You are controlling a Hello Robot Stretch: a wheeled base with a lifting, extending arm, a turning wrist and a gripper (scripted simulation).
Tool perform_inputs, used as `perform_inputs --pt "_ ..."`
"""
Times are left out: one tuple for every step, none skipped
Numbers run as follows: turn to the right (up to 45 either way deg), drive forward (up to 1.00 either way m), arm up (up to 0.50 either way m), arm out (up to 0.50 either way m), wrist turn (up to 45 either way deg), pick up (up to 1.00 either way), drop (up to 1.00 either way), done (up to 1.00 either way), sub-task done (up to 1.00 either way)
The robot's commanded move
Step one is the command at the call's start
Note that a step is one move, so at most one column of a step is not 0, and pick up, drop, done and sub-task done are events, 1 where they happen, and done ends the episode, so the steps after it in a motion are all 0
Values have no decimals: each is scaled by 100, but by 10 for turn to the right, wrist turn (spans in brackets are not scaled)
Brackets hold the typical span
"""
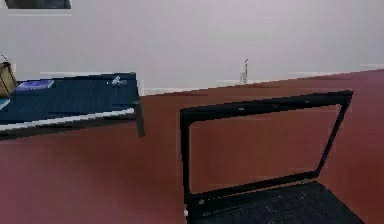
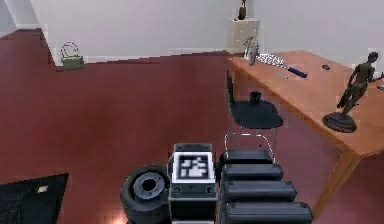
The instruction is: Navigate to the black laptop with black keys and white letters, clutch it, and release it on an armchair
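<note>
An open black laptop [image 1: 265, 160] stands close at the forward view's lower right. Its thin black screen frame is upright, and its dark keyboard [image 1: 285, 207] runs to the bottom edge. At the arm side view's bottom left corner lies a flat black slab [image 2: 30, 197], which may be the same laptop. The arm's stacked dark segments [image 2: 255, 185] rise from the bottom edge, with a white marked square [image 2: 192, 165] beside them. Left of that sits the gripper [image 2: 148, 190], a dark round body. It holds the laptop.
A dark-topped table [image 1: 70, 100] with small items stands at the forward view's left. In the arm side view, a long wooden table [image 2: 300, 95] carries a dark statue [image 2: 355, 90] and small objects, with a black chair [image 2: 250, 110] tucked against it. A basket [image 2: 70, 55] sits by the far wall. Red floor lies open between.
</note>
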Motion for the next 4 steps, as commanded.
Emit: perform_inputs --pt "0 40 0 0 0 0 0 0 0" --pt "120 0 0 0 0 0 0 0 0" --pt "0 100 0 0 0 0 0 0 0" --pt "0 35 0 0 0 0 0 0 0"
